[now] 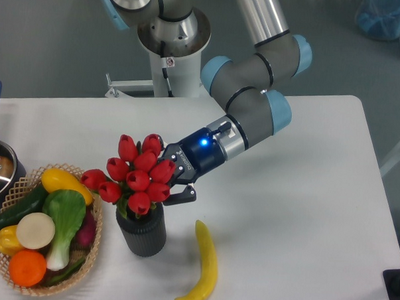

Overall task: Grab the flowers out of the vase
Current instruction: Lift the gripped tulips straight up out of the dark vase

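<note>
A white table (303, 221) with rounded corners fills the near part of the scene. Behind it lies a plain grey floor (52, 44), evenly lit. Far right, a crumpled blue plastic bag (388, 19) sits on the floor.
</note>
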